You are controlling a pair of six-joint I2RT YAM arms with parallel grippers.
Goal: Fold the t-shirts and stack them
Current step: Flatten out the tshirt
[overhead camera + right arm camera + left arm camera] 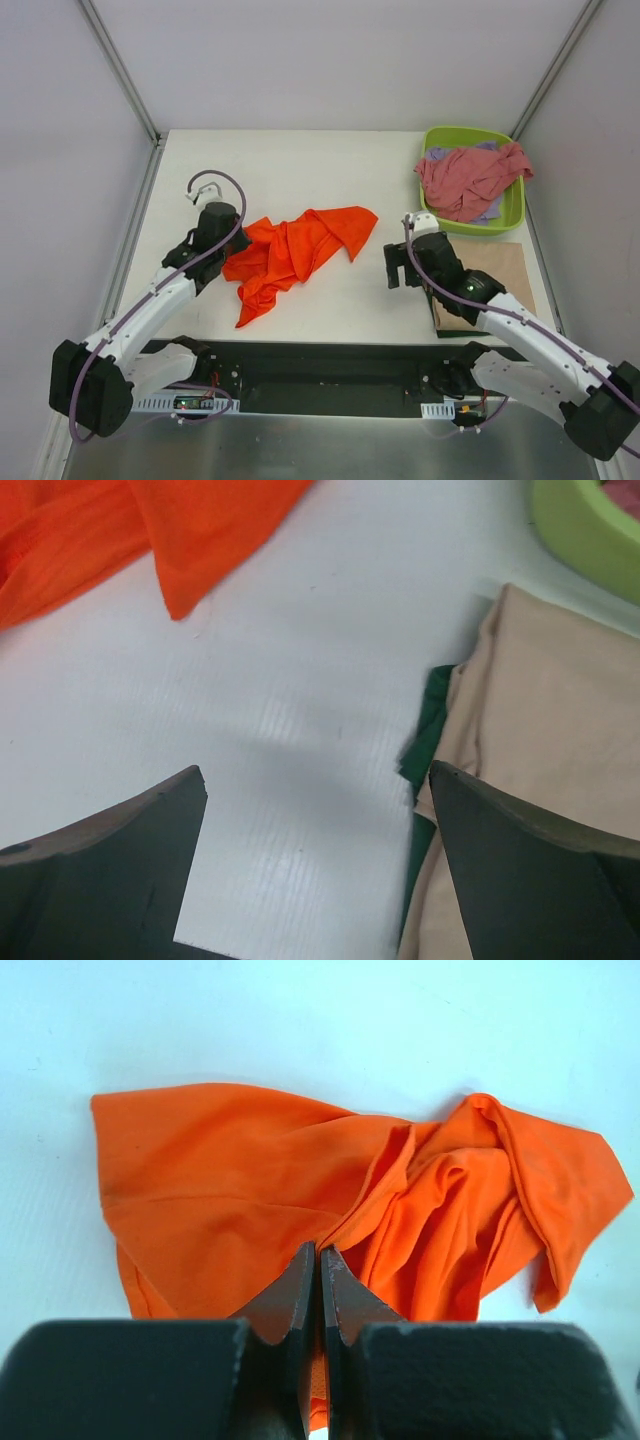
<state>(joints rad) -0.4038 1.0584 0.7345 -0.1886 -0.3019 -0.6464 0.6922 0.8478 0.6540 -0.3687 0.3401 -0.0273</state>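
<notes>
Orange t-shirt [300, 250]: soft plain knit, crumpled into ridged folds, lying mid-table [300, 160] on the smooth white top. Left gripper [318, 1255]: dark wedge-shaped fingers pressed together, pinching a fold at the shirt's left edge, with orange cloth showing in the seam between them. Right gripper [315, 772]: fingers spread wide, holding nothing, above bare table between the orange shirt and the stack. Stack at the near right: tan t-shirt [540, 710] folded flat, with a dark green t-shirt [430, 730] beneath it, its edge peeking out on the left. Glossy lime-green plastic tub [470, 135] at the far right held a rumpled dusty pink t-shirt [465, 180] over a lavender t-shirt [490, 212].
</notes>
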